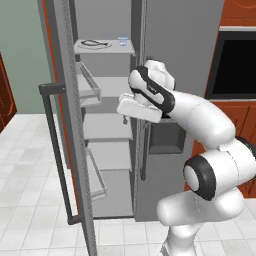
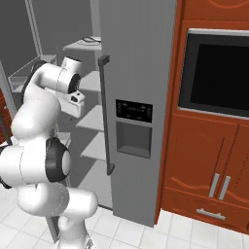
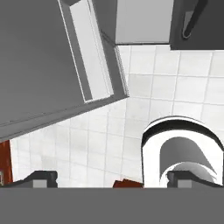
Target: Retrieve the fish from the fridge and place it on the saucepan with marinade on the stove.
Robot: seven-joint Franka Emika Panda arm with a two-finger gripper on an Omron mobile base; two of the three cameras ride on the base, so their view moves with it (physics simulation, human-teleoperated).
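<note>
White tiled floor [image 1: 30,165], open grey fridge [image 1: 165,45], pale shelves [image 1: 105,127], black wall oven [image 2: 216,73]

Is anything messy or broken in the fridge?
Nothing looks spilled or broken. The fridge has its left door swung wide open, and the fish lies on the top shelf beside a small blue cup.
</note>
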